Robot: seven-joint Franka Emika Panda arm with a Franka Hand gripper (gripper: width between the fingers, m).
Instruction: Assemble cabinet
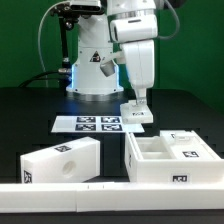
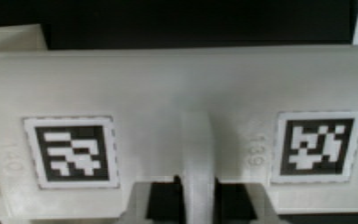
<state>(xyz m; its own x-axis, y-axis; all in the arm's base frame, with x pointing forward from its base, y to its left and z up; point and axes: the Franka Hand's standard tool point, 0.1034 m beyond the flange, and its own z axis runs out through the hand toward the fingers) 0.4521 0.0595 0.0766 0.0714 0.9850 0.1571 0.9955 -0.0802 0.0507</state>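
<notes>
While the gripper [image 1: 137,104] hangs with jaws nearly closed at a small tagged cabinet piece [image 1: 140,116] just beside the marker board [image 1: 85,124], hold unconfirmed, it looks light, rigid, slick plastic, best pinched across a thin wall or rib.

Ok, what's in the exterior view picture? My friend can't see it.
A white robot arm points down, fingers nearly shut at a small white part beside the marker board. In front lie a white block, an open box and a long rail.
</notes>
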